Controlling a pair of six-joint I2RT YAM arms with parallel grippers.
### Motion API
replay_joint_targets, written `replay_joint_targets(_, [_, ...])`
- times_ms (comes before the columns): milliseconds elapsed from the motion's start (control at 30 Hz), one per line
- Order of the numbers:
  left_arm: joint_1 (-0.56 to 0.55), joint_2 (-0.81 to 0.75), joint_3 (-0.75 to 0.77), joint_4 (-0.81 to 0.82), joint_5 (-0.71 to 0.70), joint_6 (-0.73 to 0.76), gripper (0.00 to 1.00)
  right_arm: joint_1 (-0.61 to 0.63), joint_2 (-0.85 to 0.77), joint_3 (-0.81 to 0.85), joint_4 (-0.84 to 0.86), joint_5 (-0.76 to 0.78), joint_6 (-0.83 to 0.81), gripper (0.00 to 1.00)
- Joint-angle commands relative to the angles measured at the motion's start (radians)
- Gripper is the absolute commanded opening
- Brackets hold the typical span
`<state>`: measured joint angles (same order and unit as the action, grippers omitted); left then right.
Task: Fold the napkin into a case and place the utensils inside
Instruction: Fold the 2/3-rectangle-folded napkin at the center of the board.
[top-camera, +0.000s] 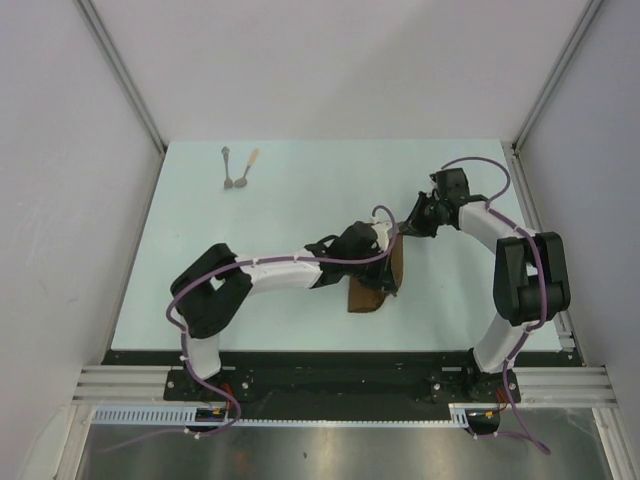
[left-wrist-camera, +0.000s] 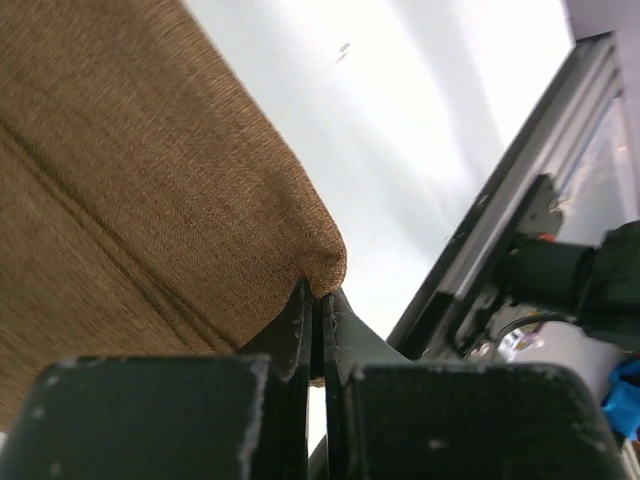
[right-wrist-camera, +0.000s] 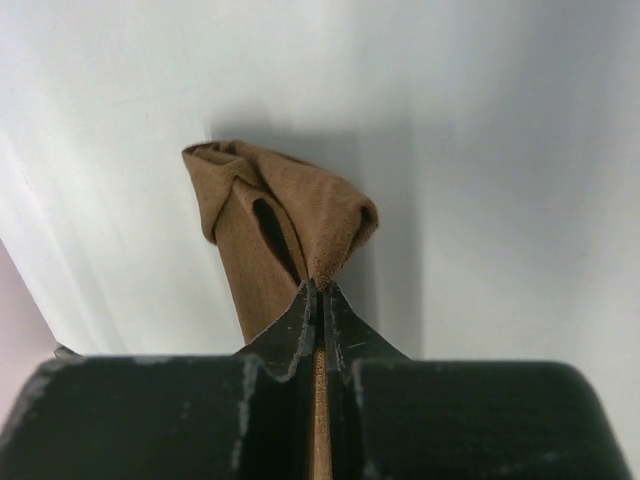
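Nearest, the left hand (left-wrist-camera: 318, 298) and right hand (right-wrist-camera: 318, 288) each pinch a napkin (top-camera: 368, 298) corner, holding it up to fold (utensils (top-camera: 238, 168) wait by the counter's (top-camera: 300, 210) far-left corner).

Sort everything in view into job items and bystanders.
Job: soft brown cloth napkin, pinched by left gripper and right gripper; slim grey-metal-handled spoon; slim tan-handled spoon.
Lying about: nothing loose visible; just the pale table and metal rail.

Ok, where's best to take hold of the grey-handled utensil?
By its handle's far end, from straight above, closing across it. The grey-handled utensil lies flat, its head close beside the tan-handled utensil; the two handles splay apart toward the far end.
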<state>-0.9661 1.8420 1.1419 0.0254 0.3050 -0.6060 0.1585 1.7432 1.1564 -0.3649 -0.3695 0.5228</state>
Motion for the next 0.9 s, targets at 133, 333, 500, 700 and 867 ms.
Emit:
replay_joint_targets(133, [-0.072, 0.140, 0.218, -0.064, 0.135, -0.046, 0.00, -0.151, -0.094, -0.057, 0.008, 0.043, -0.127, 0.00])
replay_joint_targets(333, [-0.085, 0.149, 0.190, -0.030, 0.143, -0.061, 0.00, -0.136, -0.120, -0.057, -0.022, 0.090, -0.144, 0.00])
replay_joint_targets(500, [-0.066, 0.085, 0.098, 0.039, 0.114, -0.051, 0.00, -0.050, -0.059, 0.012, -0.049, 0.122, -0.107, 0.00])
replay_joint_targets(700, [-0.033, -0.001, -0.083, 0.132, 0.086, -0.061, 0.00, 0.035, 0.027, 0.109, -0.057, 0.156, -0.046, 0.00])
replay_joint_targets(867, [-0.014, -0.038, -0.140, 0.166, 0.082, -0.060, 0.00, 0.096, 0.088, 0.198, -0.086, 0.178, -0.030, 0.00])
